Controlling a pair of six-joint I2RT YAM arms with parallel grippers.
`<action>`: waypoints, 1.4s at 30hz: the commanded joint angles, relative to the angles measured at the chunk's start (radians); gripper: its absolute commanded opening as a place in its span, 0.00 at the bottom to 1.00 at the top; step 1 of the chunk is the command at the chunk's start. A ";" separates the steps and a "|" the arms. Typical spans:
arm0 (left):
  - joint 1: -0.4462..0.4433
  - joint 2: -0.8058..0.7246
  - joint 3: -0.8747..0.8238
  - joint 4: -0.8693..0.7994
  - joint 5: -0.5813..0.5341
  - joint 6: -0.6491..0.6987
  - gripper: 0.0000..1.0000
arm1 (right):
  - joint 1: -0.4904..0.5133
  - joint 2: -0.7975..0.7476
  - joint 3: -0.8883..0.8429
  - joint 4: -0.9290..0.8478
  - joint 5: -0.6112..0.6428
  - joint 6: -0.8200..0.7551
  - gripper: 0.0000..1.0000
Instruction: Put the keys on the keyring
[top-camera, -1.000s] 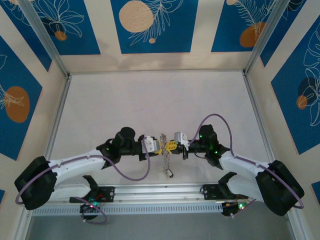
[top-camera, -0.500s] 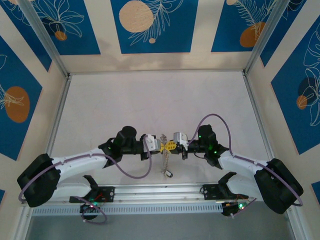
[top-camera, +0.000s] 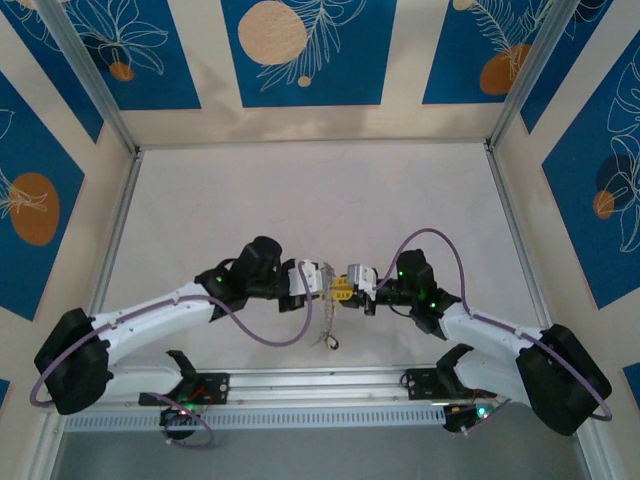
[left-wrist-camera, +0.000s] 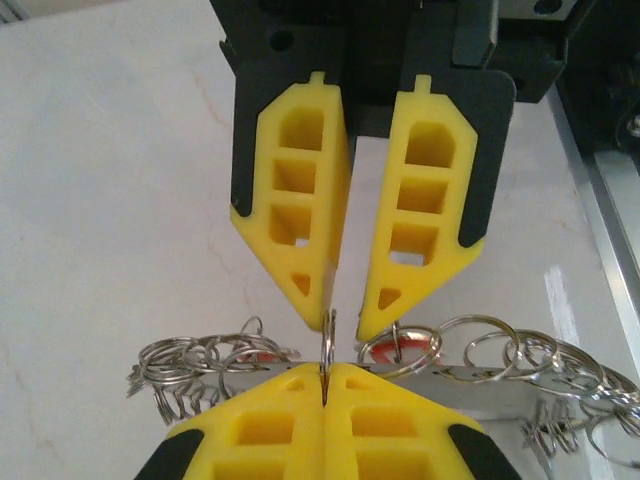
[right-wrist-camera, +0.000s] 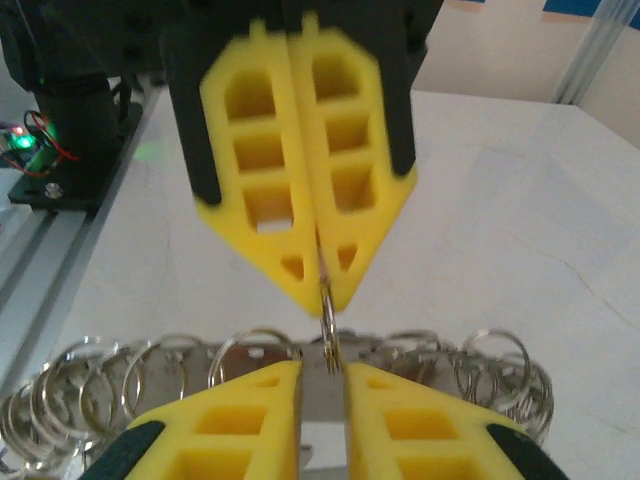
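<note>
In the left wrist view, the left gripper has its yellow pads pressed together on the keyring, a thin wire loop seen edge-on and standing upright out of the pinch. Directly across the keyring, the right gripper has its jaws slightly parted. The gap is wider than the wire, and the keyring's top edge reaches just to the mouth of that gap. Below and to both sides of the keyring is a row of small silvery loops and keys, with a red tag just right of the keyring. We cannot tell whether they hang or rest on the table.

In the right wrist view, the keyring sits inside the slim gap between the right gripper's own pads, apparently unclamped. Beyond the keyring, the left gripper's pads are closed on it.

From the top view, the two grippers meet tip to tip at the keyring, and the strand of keys trails from it toward the arm bases.

We judge the keyring to be light, stiff but springy, and slick, so it could swivel or slip between flat pads. The dangling keys will pull it downward. The best hold is probably a firm pinch on bare wire, well away from the opening where the keys must thread on.
</note>
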 joint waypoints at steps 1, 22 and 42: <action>0.001 0.001 0.123 -0.249 -0.030 0.108 0.00 | 0.009 -0.011 0.035 -0.066 0.031 -0.044 0.23; -0.058 0.160 0.393 -0.593 -0.091 0.171 0.00 | 0.081 0.043 0.049 0.016 -0.017 -0.040 0.22; -0.058 0.169 0.382 -0.573 -0.054 0.184 0.00 | 0.099 0.089 0.061 0.088 0.033 0.003 0.20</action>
